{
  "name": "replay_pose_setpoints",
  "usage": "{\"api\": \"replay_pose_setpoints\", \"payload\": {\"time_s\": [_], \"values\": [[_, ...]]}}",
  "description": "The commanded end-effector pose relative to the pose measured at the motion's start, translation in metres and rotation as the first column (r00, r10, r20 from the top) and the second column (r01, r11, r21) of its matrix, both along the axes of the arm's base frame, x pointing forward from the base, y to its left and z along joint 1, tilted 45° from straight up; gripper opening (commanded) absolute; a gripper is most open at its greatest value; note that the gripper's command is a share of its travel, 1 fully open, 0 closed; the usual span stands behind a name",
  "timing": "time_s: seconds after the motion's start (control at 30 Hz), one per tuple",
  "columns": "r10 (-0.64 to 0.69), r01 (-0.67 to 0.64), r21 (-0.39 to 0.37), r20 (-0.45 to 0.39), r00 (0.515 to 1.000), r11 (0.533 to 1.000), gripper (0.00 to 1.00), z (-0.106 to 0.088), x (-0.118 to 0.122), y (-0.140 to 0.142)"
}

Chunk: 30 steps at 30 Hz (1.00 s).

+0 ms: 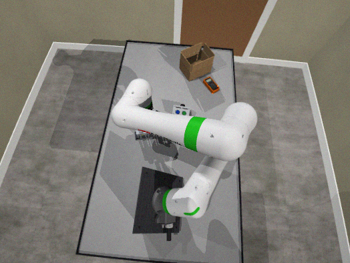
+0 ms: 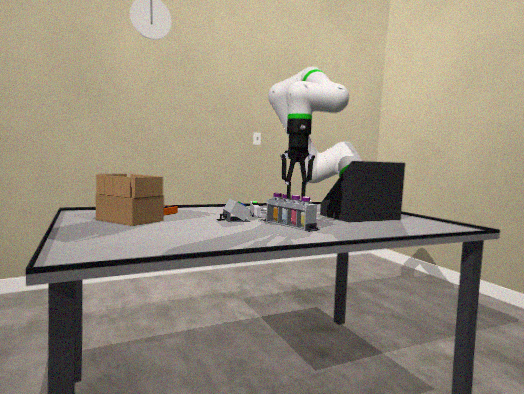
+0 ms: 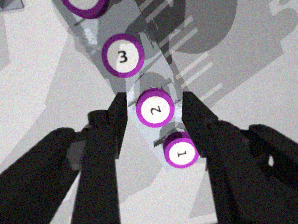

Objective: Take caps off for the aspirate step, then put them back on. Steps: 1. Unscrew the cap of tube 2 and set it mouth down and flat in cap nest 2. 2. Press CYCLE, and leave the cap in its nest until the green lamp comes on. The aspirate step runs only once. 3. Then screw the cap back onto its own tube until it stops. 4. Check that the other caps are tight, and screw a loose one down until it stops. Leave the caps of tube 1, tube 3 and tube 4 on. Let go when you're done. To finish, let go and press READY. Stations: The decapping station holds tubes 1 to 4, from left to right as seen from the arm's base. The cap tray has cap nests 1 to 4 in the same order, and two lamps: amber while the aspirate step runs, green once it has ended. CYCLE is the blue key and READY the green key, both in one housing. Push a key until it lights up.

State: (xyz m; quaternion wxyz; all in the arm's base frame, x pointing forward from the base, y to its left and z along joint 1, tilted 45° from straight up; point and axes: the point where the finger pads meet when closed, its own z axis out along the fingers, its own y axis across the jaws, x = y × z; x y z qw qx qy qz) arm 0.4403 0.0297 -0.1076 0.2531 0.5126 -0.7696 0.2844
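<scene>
In the wrist view the purple cap of tube 2 (image 3: 155, 107) sits on its tube in the rack, between the cap of tube 1 (image 3: 180, 151) and the cap of tube 3 (image 3: 123, 55). The cap of tube 4 (image 3: 86, 5) shows at the top edge. My gripper (image 3: 154, 106) is open, with one finger on each side of cap 2 and a small gap on both sides. In the exterior view the gripper (image 2: 296, 192) points straight down over the tube rack (image 2: 291, 212). The blue key (image 1: 177, 112) and the green key (image 1: 184, 113) are unlit. My arm hides the rack in the top view.
A cardboard box (image 1: 196, 61) and an orange multimeter (image 1: 211, 84) lie at the far end of the table. The black arm base block (image 2: 367, 191) stands to the right of the rack. The key housing (image 2: 236, 210) sits left of the rack.
</scene>
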Motion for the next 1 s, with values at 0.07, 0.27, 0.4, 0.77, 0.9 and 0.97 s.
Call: {"api": "replay_pose_setpoints", "payload": {"time_s": [0.07, 0.27, 0.4, 0.77, 0.9, 0.97], "values": [[0.001, -0.001, 0.001, 0.001, 1.0, 1.0, 0.41, 0.0001, 0.0006, 0.0006], [0.061, -0.06, 0.01, -0.057, 0.997, 0.998, 0.41, 0.0004, 0.0006, 0.0009], [0.213, -0.207, 0.051, -0.201, 0.956, 0.977, 0.41, 0.0004, 0.0006, 0.0009], [0.544, -0.501, 0.229, -0.487, 0.684, 0.835, 0.41, 0.0004, 0.0006, 0.0009], [0.635, -0.572, 0.314, -0.557, 0.535, 0.757, 0.41, 0.0004, 0.0006, 0.0009], [0.65, -0.582, 0.332, -0.568, 0.505, 0.742, 0.41, 0.0004, 0.0006, 0.0009]]}}
